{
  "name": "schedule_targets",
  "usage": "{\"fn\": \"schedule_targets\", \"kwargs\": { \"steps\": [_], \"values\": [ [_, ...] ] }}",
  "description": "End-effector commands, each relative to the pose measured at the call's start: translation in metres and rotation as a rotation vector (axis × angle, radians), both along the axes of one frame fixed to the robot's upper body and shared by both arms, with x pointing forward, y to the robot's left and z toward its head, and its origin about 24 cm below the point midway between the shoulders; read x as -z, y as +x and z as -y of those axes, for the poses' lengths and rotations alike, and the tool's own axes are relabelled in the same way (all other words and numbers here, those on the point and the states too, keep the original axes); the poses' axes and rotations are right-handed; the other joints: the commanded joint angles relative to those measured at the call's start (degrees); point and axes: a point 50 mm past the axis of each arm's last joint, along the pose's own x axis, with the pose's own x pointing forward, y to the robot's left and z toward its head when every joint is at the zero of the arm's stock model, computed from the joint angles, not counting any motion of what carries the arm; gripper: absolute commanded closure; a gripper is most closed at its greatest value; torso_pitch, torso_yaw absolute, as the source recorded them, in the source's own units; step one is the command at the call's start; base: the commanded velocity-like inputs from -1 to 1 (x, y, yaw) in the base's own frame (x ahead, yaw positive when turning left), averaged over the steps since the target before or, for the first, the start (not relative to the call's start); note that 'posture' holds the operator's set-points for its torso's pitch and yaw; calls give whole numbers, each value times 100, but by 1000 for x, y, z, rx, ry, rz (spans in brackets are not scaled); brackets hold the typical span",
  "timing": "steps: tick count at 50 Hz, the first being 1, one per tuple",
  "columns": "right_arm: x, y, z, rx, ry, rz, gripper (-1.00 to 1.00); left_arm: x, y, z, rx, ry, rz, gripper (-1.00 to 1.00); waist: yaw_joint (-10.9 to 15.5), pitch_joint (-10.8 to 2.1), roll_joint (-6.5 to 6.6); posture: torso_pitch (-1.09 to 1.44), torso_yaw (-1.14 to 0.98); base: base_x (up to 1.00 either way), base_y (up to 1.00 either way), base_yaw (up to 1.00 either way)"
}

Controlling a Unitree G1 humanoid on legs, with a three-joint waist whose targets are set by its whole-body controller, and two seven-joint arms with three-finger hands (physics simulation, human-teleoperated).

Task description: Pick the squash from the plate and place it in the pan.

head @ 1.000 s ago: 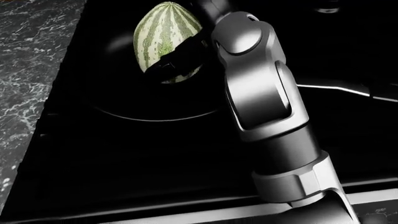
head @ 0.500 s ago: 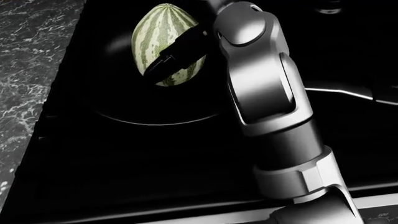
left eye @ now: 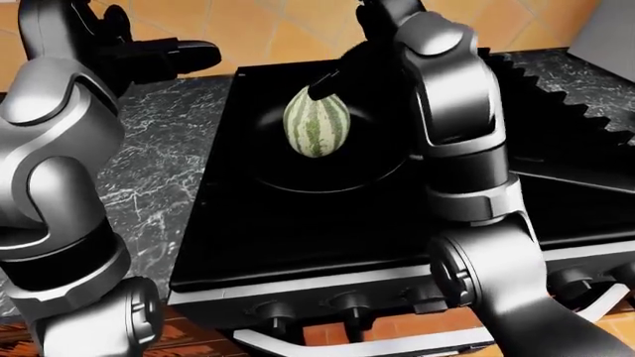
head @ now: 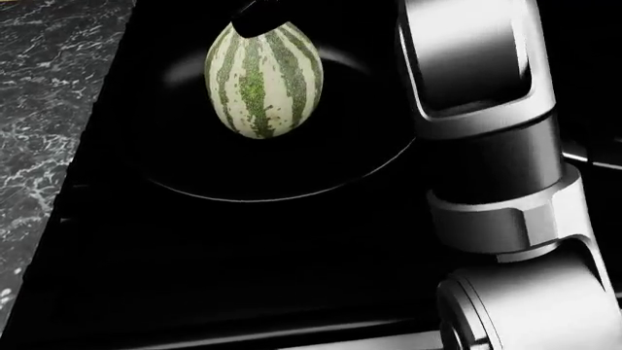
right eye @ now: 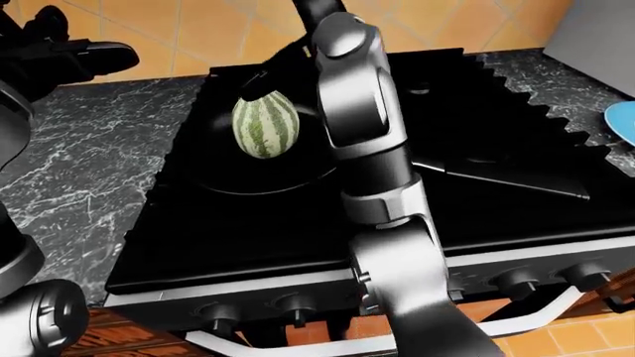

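The squash, an egg-shaped fruit striped green and cream, is upright inside the round black pan on the black stove. My right hand is just above the squash with its fingers open. One black fingertip is at the squash's top, and no finger wraps round it. The right forearm fills the right side of the head view. My left hand is open and empty, held high over the counter at the upper left of the left-eye view.
The black stove has knobs along its lower edge. A dark marble counter lies to its left. A blue plate shows at the right edge of the right-eye view. An orange tiled wall is behind.
My right hand's fingers, which lay across the squash's side, have come off it and risen to its top. The squash now shows whole in the pan.
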Motion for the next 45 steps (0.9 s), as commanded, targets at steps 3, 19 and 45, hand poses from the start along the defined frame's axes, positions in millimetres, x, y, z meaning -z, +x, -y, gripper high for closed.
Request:
{"fn": "schedule_targets", "kwargs": {
  "steps": [3,19,45],
  "values": [
    [-33,-16,5,21,38,125,-100,-22,-11,-3,-13,1,99,-100,0,-177,24,0,0,0,0,0],
    [-59,-49,44,118,146,236,-100,-27,-17,7,3,52,126,-100,40,-131,-49,0,0,0,0,0],
    [-55,-84,80,187,194,510,-100,-53,-34,18,-22,102,335,-100,68,-102,-141,0,0,0,0,0]
  ]
}}
